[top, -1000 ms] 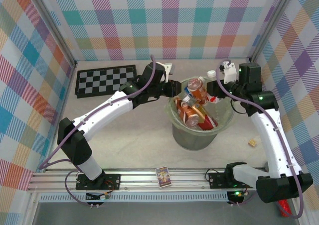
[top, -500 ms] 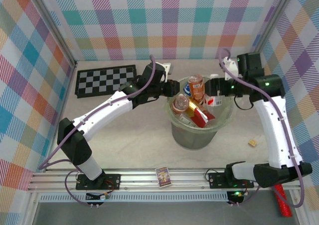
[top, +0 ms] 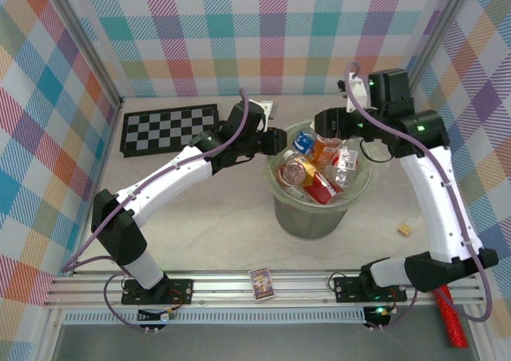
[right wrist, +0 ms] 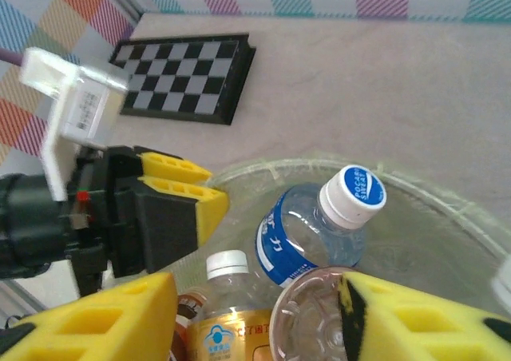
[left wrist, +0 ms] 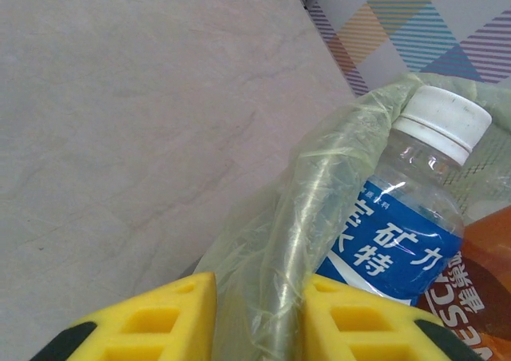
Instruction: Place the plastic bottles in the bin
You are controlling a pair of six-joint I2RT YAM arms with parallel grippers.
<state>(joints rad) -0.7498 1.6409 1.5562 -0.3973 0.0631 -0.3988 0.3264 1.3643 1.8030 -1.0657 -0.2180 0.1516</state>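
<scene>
Plastic bottles (top: 319,165): every one I can see lies inside the bin, heaped up to about rim level. A blue-labelled bottle (right wrist: 299,225) leans against the inside of the bin's rim.
Bin (top: 311,217): upright on the worktop (top: 215,217), with its thin liner folded over the rim.
Left fingers (left wrist: 172,309): narrow, pinched on the bin's rim and liner at its left side, just outside the blue-labelled bottle.
Right fingers (right wrist: 112,317): above the bin's mouth and standing apart, with the round base of a clear bottle (right wrist: 311,321) well below them. They do not grip it.
Risk at the rim: if I move the left arm while it is clamped, I expect the bin to drag or tip, or the liner to tear. I would let go first.
Risk over the heap: the pile is high and loose. A push down from the right fingers could roll a bottle over the rim onto the worktop beside the bin, most likely the blue-labelled one.
Risk of a drop: if the clear bottle is only half held, it may slip and bounce off the heap and out of the bin.
Risk between the arms: both sets of fingers are close together at the bin, so a careless sweep could knock them into each other.
</scene>
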